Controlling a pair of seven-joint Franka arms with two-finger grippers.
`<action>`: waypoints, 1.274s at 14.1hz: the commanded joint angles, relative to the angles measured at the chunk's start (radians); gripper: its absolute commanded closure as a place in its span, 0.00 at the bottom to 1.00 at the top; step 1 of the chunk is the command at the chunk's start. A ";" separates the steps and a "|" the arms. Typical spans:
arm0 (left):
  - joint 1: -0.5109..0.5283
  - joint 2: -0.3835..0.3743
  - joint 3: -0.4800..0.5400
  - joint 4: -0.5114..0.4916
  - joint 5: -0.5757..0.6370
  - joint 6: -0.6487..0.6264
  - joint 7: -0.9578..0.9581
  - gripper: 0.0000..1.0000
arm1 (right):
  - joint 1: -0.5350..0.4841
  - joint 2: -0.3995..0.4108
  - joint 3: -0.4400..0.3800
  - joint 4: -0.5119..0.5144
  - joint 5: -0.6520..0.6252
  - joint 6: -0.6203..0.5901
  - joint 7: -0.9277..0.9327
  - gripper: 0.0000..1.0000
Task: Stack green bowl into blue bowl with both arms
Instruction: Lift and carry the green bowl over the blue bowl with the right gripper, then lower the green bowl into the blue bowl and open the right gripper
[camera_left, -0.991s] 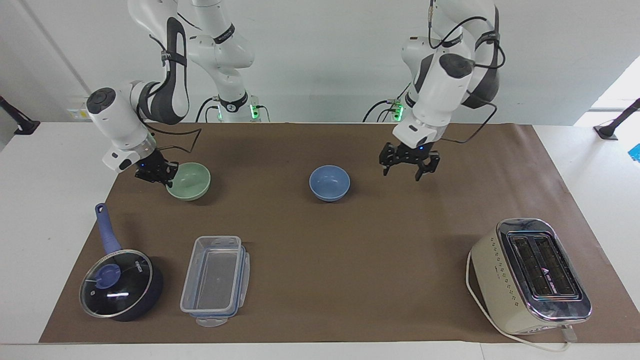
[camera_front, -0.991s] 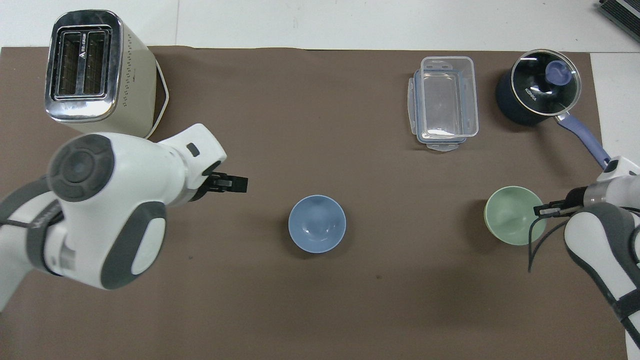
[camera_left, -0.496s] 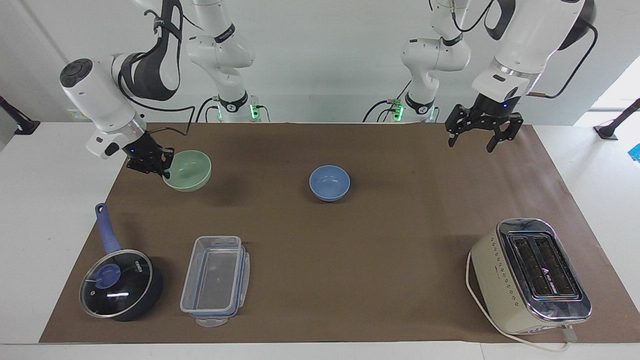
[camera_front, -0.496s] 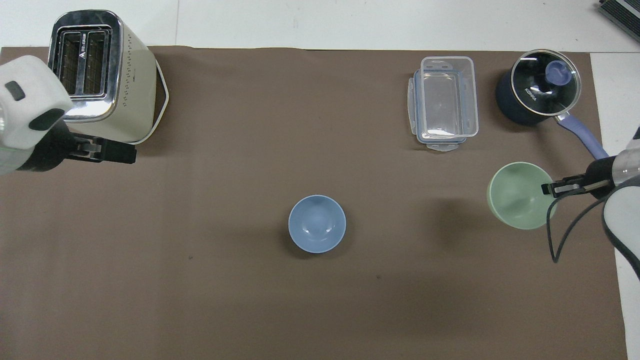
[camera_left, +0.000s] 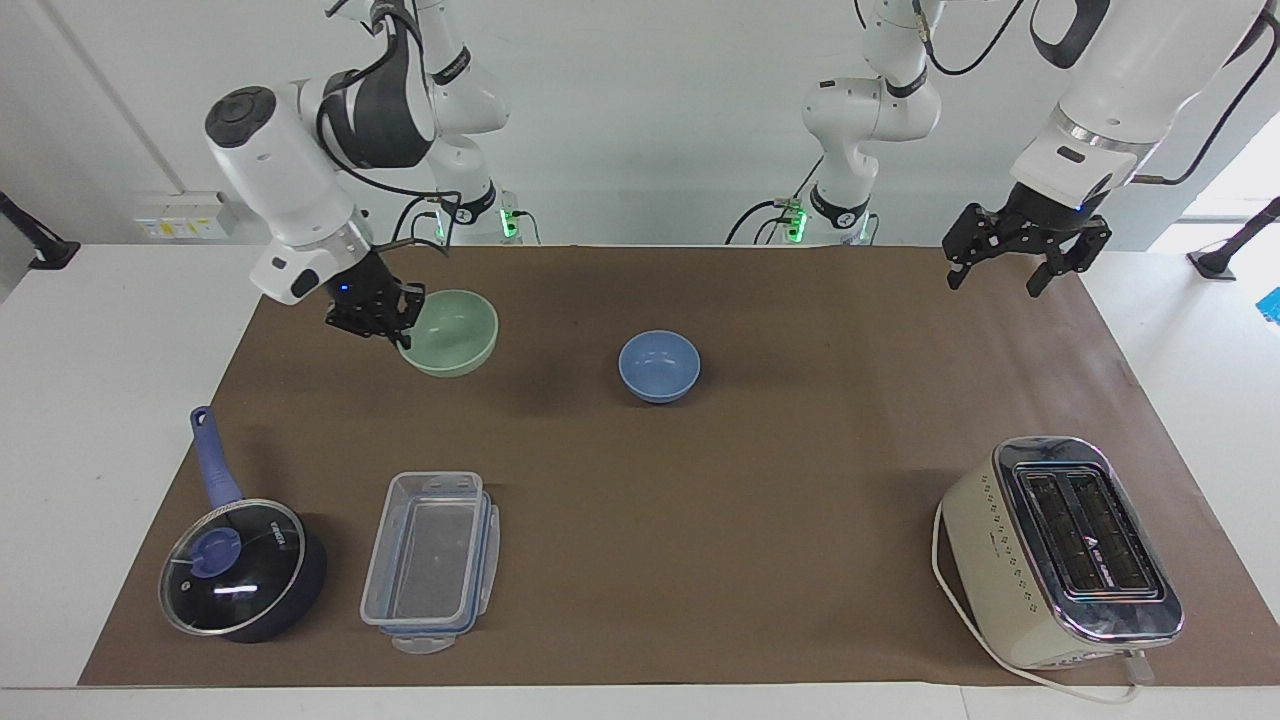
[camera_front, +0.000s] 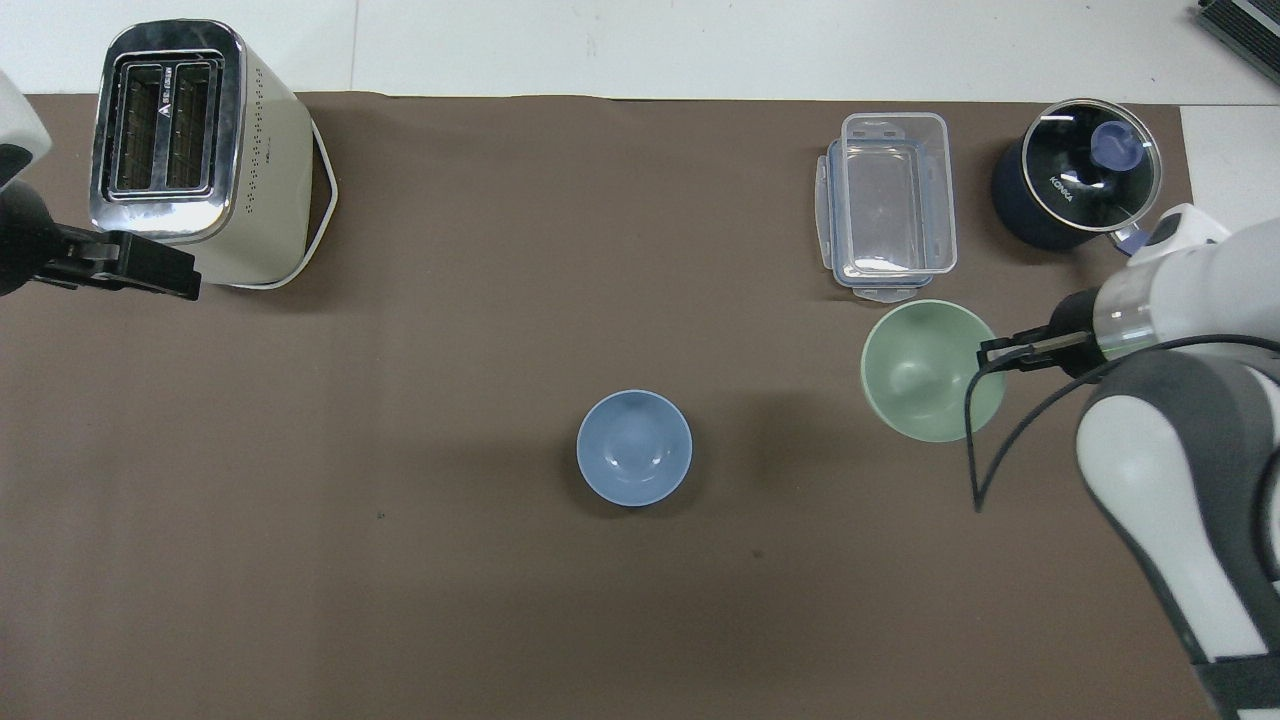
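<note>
Right end effector (camera_left: 403, 325) pinching rim of small pale sage-green round bowl (camera_left: 452, 332), held above brown table (camera_left: 700, 480) toward right arm's end | small periwinkle-blue round bowl (camera_left: 659, 366) resting mid-table, apart | left end effector (camera_left: 1024, 257) spread, raised over table's edge at left arm's end

You get bright, even light from above; soft shadows sit under the bowls, and glare streaks the saucepan lid (camera_left: 232, 568).
</note>
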 joint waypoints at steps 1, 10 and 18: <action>0.012 -0.032 -0.010 -0.010 0.032 -0.080 0.029 0.00 | 0.088 0.003 0.005 0.007 0.014 0.008 0.166 1.00; 0.013 -0.050 -0.012 -0.035 0.024 -0.084 0.042 0.00 | 0.400 0.112 0.007 -0.045 0.014 0.227 0.582 1.00; 0.009 -0.050 -0.012 -0.034 0.021 -0.085 0.040 0.00 | 0.446 0.118 0.008 -0.137 0.016 0.316 0.579 1.00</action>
